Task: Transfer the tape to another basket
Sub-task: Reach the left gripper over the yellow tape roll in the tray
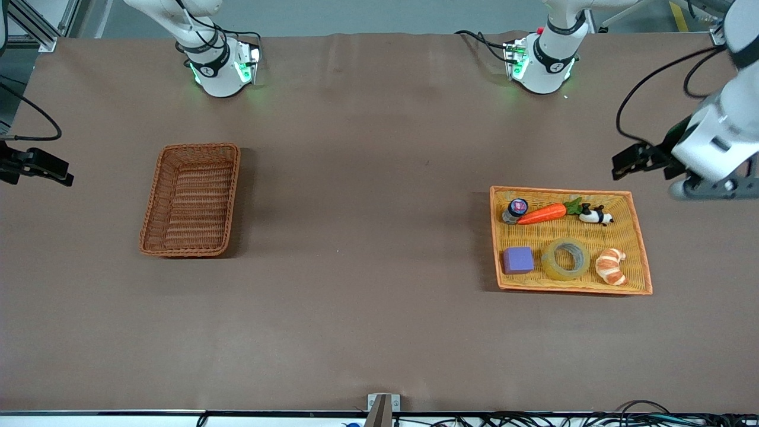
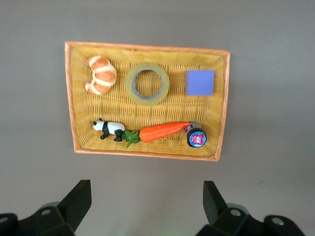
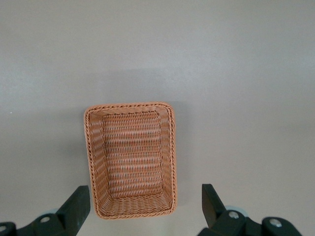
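Looking down the front view, my tape [image 1: 565, 258] lies in the yellow tray [image 1: 639, 249] at lower right, the basket [image 1: 191, 200] sits center-left. Left wrist view: my left gripper [image 2: 146, 201] gapes wide, empty. Right wrist view: my right gripper [image 3: 146, 206] likewise, over the basket [image 3: 131, 160].

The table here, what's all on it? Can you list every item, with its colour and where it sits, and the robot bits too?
tape: one, see-through yellowish roll, in the tray, between block and croissant
basket: one, reddish-brown wicker, toward the right arm's end of the table, nothing in it
tray: one, yellow-orange woven, toward the left arm's end
block: one, purple, in the tray
croissant: one, golden-brown, in the tray
carrot: one, orange with green top, in the tray, farther from the front camera than the tape
panda: one, black and white, by the carrot's green top
small jar: one, dark lid, at the carrot's tip
left gripper: fingers open, in the air beside the tray
right gripper: fingers open, in the air at the table's edge
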Robot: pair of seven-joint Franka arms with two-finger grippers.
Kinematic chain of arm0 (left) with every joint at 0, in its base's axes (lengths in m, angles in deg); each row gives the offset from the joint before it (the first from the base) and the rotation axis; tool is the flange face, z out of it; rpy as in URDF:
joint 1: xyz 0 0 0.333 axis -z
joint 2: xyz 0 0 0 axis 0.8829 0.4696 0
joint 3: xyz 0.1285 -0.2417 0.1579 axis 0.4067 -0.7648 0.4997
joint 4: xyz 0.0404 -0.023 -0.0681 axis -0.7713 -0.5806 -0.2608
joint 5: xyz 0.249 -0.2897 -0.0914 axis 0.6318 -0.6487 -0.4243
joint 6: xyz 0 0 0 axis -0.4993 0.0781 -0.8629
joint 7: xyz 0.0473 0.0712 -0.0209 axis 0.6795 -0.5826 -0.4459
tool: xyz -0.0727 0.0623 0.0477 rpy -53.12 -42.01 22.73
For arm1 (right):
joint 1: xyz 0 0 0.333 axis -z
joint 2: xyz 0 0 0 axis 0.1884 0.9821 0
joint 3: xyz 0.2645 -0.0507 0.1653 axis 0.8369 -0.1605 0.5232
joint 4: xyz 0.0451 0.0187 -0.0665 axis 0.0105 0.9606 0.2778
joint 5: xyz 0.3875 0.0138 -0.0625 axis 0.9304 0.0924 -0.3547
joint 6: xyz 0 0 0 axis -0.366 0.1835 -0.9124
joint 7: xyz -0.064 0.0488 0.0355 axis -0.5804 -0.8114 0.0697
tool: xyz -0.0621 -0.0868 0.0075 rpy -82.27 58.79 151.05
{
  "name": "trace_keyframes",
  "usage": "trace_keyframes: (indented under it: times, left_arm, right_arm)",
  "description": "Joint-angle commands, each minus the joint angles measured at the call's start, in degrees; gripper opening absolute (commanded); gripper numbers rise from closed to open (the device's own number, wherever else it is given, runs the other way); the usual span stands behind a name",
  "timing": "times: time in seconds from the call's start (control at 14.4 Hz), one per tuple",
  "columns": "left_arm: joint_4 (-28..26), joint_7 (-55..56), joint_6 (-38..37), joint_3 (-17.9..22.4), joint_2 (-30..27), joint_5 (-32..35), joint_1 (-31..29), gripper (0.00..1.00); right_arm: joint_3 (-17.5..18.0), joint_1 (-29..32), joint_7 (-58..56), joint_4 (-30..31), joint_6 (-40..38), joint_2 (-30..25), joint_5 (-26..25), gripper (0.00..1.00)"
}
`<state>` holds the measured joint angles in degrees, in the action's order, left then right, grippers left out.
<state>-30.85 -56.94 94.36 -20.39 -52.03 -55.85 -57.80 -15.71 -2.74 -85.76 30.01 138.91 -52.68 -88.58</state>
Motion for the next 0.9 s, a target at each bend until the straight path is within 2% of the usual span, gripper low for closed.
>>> trace_keyframes:
  times: [0.0,0.35,0.83]
  left_arm:
    - [0.9,-0.5,-0.5,0.4,5.4,1.0,-0.7,1.00]
    - [0.2,-1.8,3.7,1.8,13.6,1.0,-1.0,1.00]
    - [-8.7,-4.1,27.6,4.2,18.6,1.1,-1.0,0.99]
  right_arm:
    - [0.4,0.4,-1.2,0.5,-0.2,-0.9,0.9,1.00]
    - [0.5,0.6,-1.2,0.5,-0.2,-0.9,0.8,1.00]
    - [0.5,0.1,-1.0,0.2,0.1,-0.9,0.8,1.00]
